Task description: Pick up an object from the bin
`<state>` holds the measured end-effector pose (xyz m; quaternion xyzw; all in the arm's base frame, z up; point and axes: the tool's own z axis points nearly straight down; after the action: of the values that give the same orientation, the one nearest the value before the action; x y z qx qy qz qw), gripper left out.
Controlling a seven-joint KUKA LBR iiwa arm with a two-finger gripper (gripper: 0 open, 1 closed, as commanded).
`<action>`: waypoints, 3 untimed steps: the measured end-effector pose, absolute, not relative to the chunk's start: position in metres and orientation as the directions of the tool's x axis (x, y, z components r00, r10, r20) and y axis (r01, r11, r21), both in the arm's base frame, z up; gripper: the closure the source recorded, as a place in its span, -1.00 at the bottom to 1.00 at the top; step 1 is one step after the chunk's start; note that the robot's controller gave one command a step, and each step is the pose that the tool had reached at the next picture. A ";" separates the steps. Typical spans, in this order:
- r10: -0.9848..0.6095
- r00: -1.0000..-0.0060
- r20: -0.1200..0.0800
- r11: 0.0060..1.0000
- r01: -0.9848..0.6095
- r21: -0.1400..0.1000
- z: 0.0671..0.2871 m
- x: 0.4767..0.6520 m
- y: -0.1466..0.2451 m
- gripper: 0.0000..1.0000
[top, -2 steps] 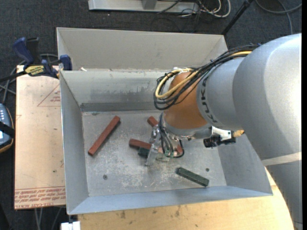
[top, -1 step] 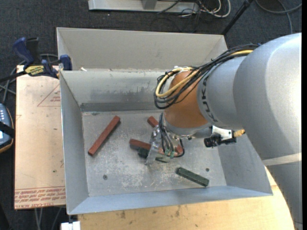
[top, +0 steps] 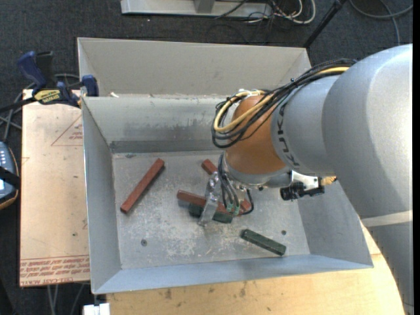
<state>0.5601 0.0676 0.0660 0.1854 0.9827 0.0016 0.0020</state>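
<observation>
Your gripper (top: pixel 211 209) is down in the middle of the grey bin (top: pixel 98 176), right on a little pile. In that pile you see a short brown block (top: pixel 189 196) with a dark green block (top: pixel 196 209) just below it. Both lie close against the gripper. You cannot tell if the gripper is open or closed, or if it has hold of anything. A long red-brown block (top: pixel 142 186) lies well apart on the left, tilted. Another green block (top: pixel 263 241) lies near the front wall. A small red piece (top: pixel 209 166) peeks out beside the arm's orange cover (top: pixel 252 143).
</observation>
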 end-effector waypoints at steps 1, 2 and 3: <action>0.364 -0.932 -0.003 0.932 0.364 0.003 0.070 0.561 0.068 1.00; 0.367 -0.930 -0.002 0.930 0.367 0.003 0.073 0.560 0.068 1.00; 0.366 -0.931 0.002 0.931 0.366 0.000 0.082 0.559 0.067 1.00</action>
<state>0.5589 0.0675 0.0815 0.1864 0.9825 0.0003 -0.0011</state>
